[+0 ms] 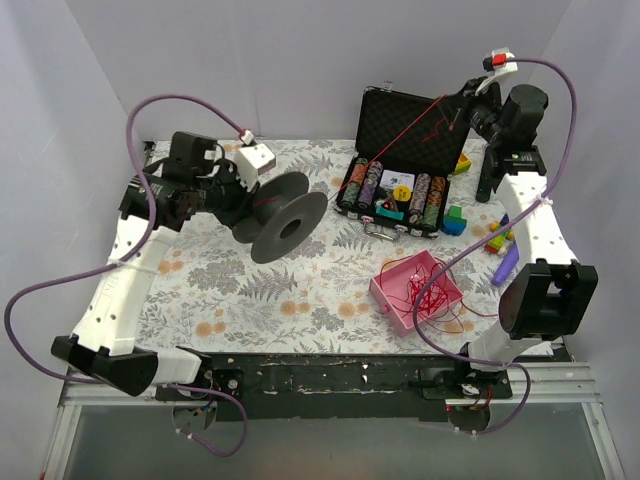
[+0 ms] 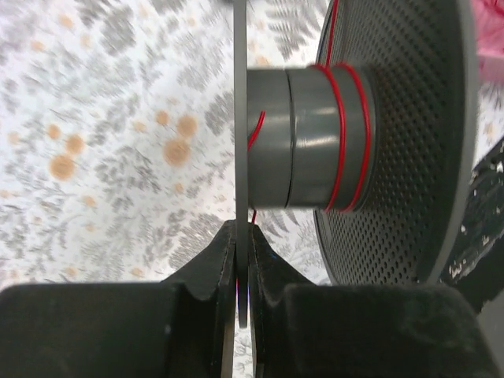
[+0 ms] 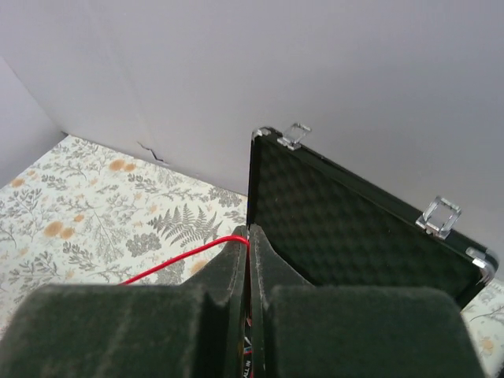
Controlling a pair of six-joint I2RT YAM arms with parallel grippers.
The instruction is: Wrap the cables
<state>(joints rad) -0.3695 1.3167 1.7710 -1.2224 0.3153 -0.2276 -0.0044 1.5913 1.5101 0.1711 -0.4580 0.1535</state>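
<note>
A black spool (image 1: 290, 220) with perforated flanges is held on its side above the table's left half. My left gripper (image 1: 243, 200) is shut on the edge of one thin flange (image 2: 241, 157), with the jaws (image 2: 242, 236) pinching it. A few turns of thin red cable (image 2: 344, 134) circle the grey core (image 2: 307, 134). My right gripper (image 1: 447, 112) is raised at the back right, shut on the red cable (image 3: 189, 256) at its fingertips (image 3: 249, 236). The strand (image 1: 395, 140) runs taut down and left towards the spool. More red cable lies tangled (image 1: 425, 290) in a pink tray (image 1: 385, 295).
An open black case (image 1: 400, 130) with foam lid (image 3: 346, 228) stands at the back, with rows of poker chips (image 1: 390, 190) in it. Coloured toy blocks (image 1: 455, 222) and a purple piece (image 1: 505, 265) lie at the right. White walls close in the sides and back.
</note>
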